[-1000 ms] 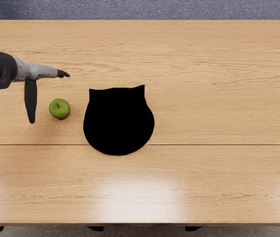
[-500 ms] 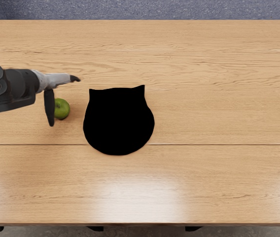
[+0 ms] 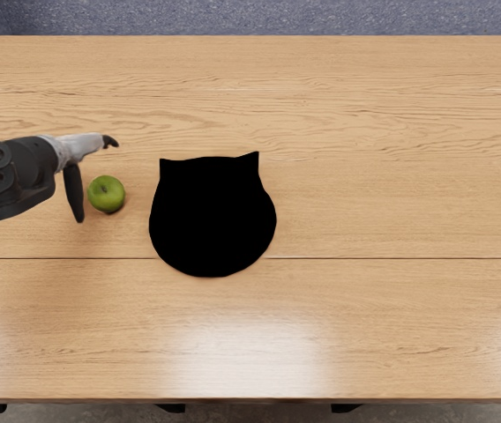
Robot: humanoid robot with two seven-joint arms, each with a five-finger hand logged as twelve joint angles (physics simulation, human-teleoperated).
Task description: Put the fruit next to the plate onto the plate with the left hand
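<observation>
Nearest, the wooden table (image 3: 339, 335) is seen w/ a black cat-head-shaped plate (image 3: 213, 216) set left of centre. A green apple (image 3: 107, 194) is found on the tabletop just beside the plate's left edge, not touching it. Slightly farther back & left, the left hand (image 3: 72, 157) is held open, fingers (image 3: 100, 141) spread, w/ nothing gripped.
</observation>
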